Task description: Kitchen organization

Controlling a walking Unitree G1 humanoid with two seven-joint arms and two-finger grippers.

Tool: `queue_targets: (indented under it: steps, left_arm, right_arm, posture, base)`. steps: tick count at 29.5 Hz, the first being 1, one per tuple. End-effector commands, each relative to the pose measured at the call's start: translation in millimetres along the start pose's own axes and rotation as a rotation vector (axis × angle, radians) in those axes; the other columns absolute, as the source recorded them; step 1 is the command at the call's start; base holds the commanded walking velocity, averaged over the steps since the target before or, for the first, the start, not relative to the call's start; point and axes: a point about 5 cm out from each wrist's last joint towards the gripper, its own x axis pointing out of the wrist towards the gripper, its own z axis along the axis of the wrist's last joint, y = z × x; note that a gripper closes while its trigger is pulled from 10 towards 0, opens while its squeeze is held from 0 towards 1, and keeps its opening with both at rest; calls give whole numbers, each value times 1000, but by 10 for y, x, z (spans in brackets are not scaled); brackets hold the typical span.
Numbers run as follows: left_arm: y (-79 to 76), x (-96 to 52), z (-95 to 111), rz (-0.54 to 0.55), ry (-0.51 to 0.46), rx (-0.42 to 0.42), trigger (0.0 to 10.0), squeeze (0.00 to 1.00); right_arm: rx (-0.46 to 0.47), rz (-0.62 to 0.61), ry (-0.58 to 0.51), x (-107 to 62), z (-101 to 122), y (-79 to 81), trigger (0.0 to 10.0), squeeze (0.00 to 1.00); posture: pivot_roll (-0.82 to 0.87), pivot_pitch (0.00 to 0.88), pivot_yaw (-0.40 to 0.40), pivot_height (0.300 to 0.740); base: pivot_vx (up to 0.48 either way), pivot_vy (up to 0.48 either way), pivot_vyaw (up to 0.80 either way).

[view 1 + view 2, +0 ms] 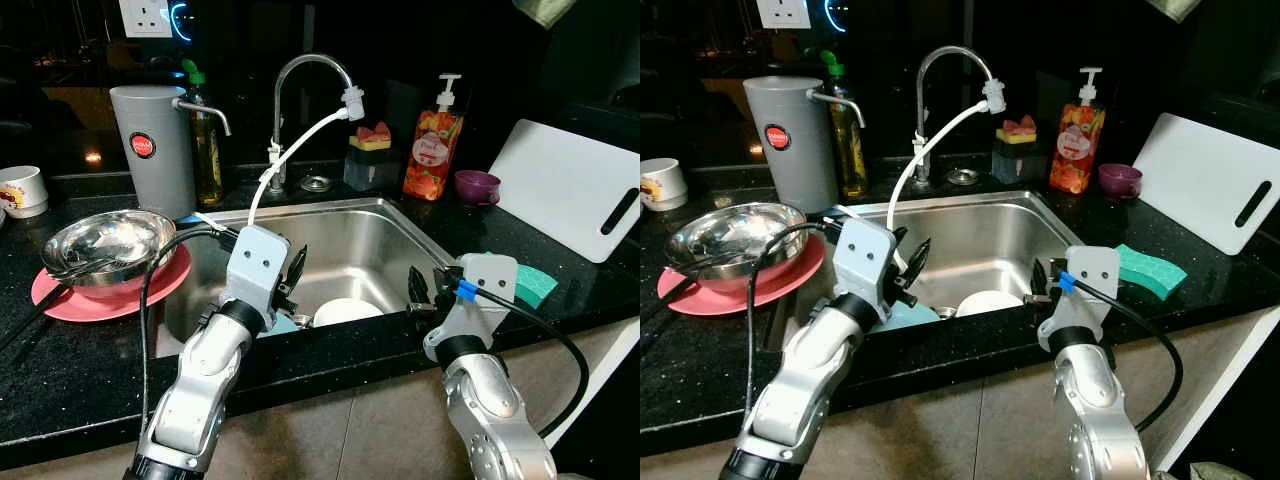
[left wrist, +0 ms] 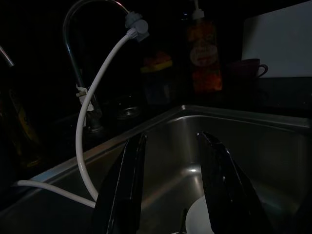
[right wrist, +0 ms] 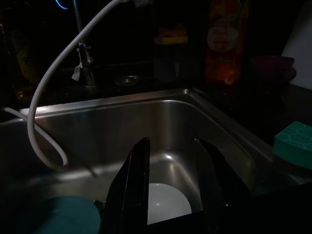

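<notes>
The two silver arms are seen nearest the camera, raised over the front edge of the stainless sink (image 1: pixel 390 225), which serves as the landmark here. The left pincer (image 1: pixel 293 272) is held above the sink's front-left part with its fingers (image 2: pixel 124 190) spread apart and empty. The right pincer (image 1: pixel 418 290) is held at the sink's front-right rim, its fingers likewise parted and holding nothing.

A white dish (image 1: pixel 345 311) lies on the sink floor near the front wall, between the two pincers. A teal item (image 3: pixel 58 214) lies beside it toward the sink's left; its kind cannot be told.

Probable hazards:
- The white hose (image 1: pixel 285 160) hangs from the faucet (image 1: pixel 300 75) into the sink's left side. It could be snagged by the left pincer during a descent.
- The dish lies low and flat against smooth steel. A slip or a chip against the wall is judged likely if it is gripped by the rim only.
- Left of the sink, a steel bowl (image 1: pixel 105 245) rests on a pink plate (image 1: pixel 60 295) on the black bench (image 1: pixel 60 370). It could be knocked by the left arm's elbow.
- Right of the sink, a green sponge (image 1: pixel 535 285) lies just beside the right wrist and could be swept off.
</notes>
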Motion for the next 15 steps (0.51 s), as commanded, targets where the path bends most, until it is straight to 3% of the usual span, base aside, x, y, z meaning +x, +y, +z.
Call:
queue_targets:
  steps: [1, 15]
  left_arm:
    - [-38, 22, -10, -9, 4, -6, 10000, 0]
    - [-43, 21, -7, -10, 3, -6, 10000, 0]
  right_arm:
    - [-1, -3, 2, -2, 12, -16, 10000, 0]
    - [0, -5, 1, -4, 12, -17, 10000, 0]
  posture:
    - [36, 42, -63, 740]
    - [36, 42, -63, 740]
  base:
    - [0, 0, 0]
    - [0, 0, 0]
